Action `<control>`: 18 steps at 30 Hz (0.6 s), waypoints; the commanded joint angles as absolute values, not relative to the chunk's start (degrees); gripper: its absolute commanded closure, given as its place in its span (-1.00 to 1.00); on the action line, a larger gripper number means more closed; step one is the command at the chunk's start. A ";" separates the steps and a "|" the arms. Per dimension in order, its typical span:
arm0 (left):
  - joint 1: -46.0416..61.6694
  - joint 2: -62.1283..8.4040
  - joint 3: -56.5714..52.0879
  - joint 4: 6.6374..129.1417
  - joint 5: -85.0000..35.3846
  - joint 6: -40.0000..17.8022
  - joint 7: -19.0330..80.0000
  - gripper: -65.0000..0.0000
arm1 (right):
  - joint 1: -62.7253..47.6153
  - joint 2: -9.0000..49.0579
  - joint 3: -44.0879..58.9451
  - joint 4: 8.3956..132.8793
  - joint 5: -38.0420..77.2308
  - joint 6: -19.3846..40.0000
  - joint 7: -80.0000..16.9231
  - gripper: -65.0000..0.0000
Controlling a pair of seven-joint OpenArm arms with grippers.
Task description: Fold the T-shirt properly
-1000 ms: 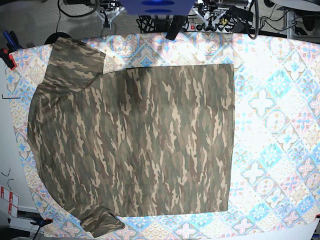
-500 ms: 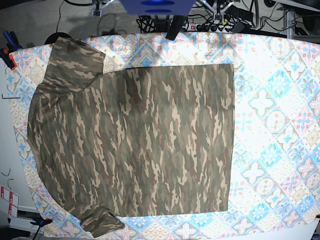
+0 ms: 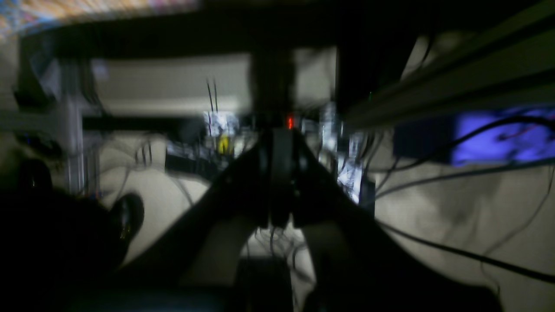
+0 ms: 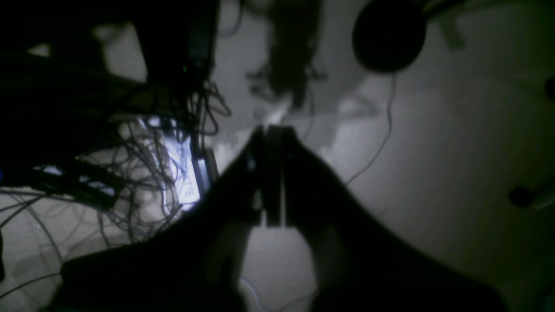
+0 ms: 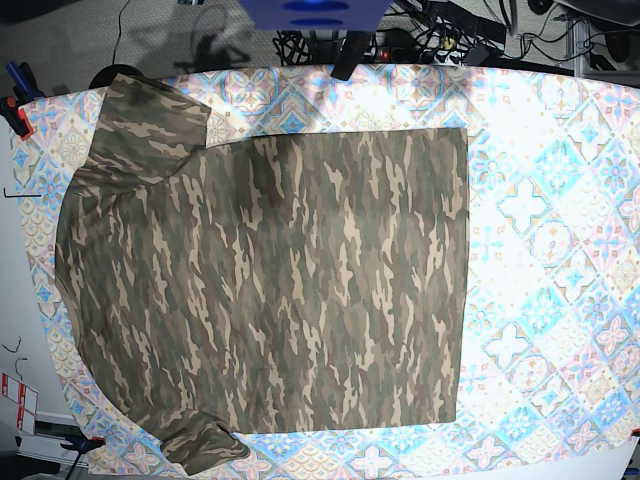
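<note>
One T-shirt (image 5: 270, 280) lies flat, hem leaving bare tablecloth (image 5: 550, 250) rightward.

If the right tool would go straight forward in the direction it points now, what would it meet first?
Probably the pale floor. The right tool is shut and points off the table, away from the T-shirt. A dark blurred shape lies just beyond the tips, but its depth is unclear.

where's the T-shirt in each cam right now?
Base: T-shirt spread flat, covering the left and centre of the patterned tablecloth.
Left wrist: not in it; blurred cables and floor.
Right wrist: not in it; dark floor and cables.
Shared landmark: cable tangle behind the table, in all views.
</note>
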State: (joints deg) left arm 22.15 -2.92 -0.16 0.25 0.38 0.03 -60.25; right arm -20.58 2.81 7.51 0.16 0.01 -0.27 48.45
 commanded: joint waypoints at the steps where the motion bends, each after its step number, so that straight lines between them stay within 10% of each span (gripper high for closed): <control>1: 23.52 -3.03 -0.04 0.13 0.40 0.22 -64.22 1.00 | -22.37 2.95 7.43 0.00 -0.13 -0.40 51.21 1.00; 18: 30.81 0.04 -0.04 11.56 0.31 0.22 -71.87 1.00 | -28.79 2.86 7.34 0.00 -0.22 -0.40 74.59 1.00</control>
